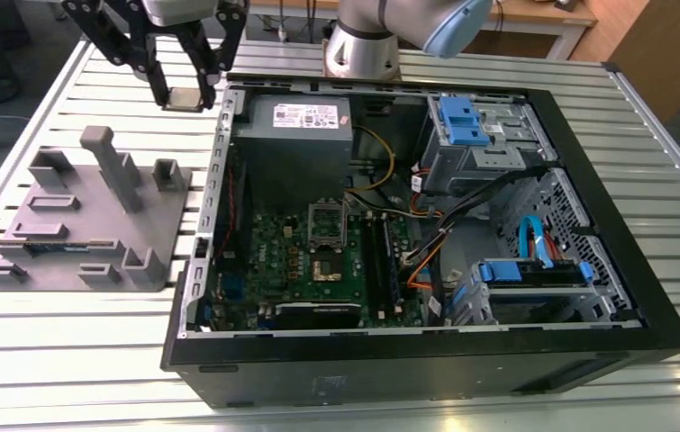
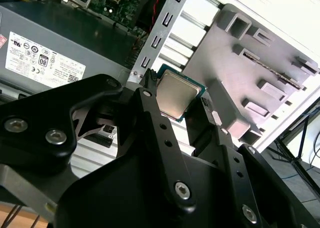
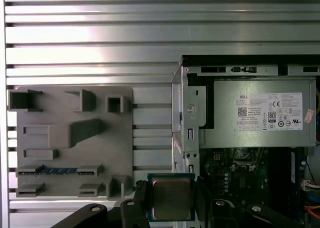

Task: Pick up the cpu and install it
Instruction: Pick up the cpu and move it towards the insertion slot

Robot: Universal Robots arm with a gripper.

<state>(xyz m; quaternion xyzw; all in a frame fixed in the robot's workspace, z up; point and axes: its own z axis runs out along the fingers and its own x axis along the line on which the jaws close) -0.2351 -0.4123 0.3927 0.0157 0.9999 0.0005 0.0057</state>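
Gripper [image 1: 184, 94] is clamped on the cpu [image 3: 171, 198] by two opposite edges, holding it flat with its metal top bare. It hangs above the table [image 1: 63, 360], between the fixture [image 1: 76, 225] and the case [image 1: 436, 355] wall, well apart from the socket [image 1: 325, 243].

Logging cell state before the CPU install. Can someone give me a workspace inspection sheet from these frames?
Surface: slatted metal table, carrying the case and the fixture.
Job's things: cpu gripped by its edges, in the air beside the open PC case; motherboard socket inside the case, cpu not yet in it.
Clutter: grey fixture with a memory stick in one slot.
End effector: end effector shut on the cpu.
Cables: orange, yellow and blue cables inside the case.
Surroundings: wooden furniture beyond the table.
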